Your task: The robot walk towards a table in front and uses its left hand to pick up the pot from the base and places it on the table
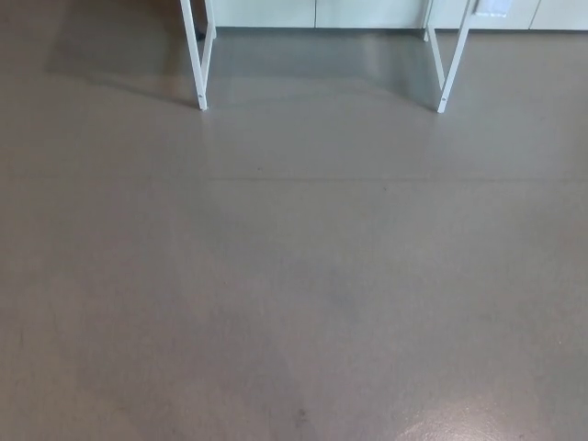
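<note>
Down at the near edge of the head view, where the arms would enter, neither the left hand nor the right hand shows, so whether either is open or closed cannot be told. Outward lies mostly bare grey floor (pixel 294 276). At eleven o'clock stands one white table leg (pixel 197 55), at one o'clock a second leg (pixel 450 60), both cut off by the top edge. The pot is out of sight, presumably towards twelve o'clock above those legs; its look, long axis and nearer hand cannot be judged.
</note>
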Tool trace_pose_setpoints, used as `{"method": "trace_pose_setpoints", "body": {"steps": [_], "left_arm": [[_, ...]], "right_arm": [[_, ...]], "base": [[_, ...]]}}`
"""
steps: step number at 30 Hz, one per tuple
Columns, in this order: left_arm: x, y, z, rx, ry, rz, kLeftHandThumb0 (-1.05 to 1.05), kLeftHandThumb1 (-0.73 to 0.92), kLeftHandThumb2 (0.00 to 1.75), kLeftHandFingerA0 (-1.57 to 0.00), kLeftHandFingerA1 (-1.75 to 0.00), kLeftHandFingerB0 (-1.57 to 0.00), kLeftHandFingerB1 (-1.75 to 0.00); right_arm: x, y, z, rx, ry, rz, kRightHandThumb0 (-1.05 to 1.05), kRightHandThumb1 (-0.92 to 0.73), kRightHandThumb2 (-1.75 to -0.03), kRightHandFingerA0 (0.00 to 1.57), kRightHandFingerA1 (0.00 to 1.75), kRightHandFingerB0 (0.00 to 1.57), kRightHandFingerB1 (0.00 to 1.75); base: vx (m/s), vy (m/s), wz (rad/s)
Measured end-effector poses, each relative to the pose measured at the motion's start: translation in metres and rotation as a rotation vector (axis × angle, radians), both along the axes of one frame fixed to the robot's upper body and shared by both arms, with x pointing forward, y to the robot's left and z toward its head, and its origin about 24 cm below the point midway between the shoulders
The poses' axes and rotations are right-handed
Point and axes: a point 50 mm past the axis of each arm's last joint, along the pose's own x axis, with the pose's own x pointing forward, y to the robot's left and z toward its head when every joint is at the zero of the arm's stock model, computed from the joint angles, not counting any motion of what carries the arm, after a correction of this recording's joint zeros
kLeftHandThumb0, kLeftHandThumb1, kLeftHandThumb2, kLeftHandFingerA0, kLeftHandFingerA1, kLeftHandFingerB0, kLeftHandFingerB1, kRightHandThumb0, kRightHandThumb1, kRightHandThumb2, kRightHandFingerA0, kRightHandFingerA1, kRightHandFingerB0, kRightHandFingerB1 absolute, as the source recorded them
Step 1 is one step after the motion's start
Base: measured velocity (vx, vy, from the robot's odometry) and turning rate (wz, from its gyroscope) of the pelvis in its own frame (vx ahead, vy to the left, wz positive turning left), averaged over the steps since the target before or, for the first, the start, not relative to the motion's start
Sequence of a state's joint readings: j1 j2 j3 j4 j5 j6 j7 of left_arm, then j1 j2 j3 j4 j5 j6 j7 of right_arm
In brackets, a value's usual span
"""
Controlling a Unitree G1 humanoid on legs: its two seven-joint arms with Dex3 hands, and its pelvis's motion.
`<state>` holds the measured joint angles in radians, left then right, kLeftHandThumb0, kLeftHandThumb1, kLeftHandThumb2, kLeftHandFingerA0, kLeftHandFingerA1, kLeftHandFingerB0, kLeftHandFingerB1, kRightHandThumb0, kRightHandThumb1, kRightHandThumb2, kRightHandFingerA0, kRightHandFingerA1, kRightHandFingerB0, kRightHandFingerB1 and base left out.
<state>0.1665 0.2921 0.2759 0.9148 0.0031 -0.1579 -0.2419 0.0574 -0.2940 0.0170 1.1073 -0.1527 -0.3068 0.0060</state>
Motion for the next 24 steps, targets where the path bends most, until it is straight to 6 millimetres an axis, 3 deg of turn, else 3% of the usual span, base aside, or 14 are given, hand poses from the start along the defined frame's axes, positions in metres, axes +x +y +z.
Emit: {"method": "trace_pose_setpoints", "body": {"steps": [8, 9, 24], "left_arm": [[0.0018, 0.0083, 0.0082, -0.035, -0.092, 0.016, -0.43, 0.44, 0.64, -0.38, -0.40, -0.30, -0.38], [0.0017, 0.0084, 0.0083, -0.039, -0.099, 0.017, -0.45, 0.44, 0.66, -0.37, -0.41, -0.28, -0.38], [-0.0049, 0.0082, 0.0080, -0.045, -0.117, -0.025, -0.48, 0.45, 0.67, -0.39, -0.42, -0.27, -0.38]], "right_arm": [[-0.0002, -0.0080, 0.0063, -0.008, -0.067, 0.026, -1.00, -0.63, -1.02, 0.17, 0.53, 0.05, 0.42], [-0.0001, -0.0080, 0.0066, -0.006, -0.074, 0.029, -0.94, -0.59, -0.97, 0.16, 0.51, 0.10, 0.45], [-0.0020, -0.0105, 0.0094, -0.001, -0.110, 0.037, -0.93, -0.60, -0.98, 0.19, 0.53, 0.12, 0.46]], "base": [[0.00, 0.000, 0.00], [0.00, 0.000, 0.00], [-0.01, 0.005, 0.01]]}}
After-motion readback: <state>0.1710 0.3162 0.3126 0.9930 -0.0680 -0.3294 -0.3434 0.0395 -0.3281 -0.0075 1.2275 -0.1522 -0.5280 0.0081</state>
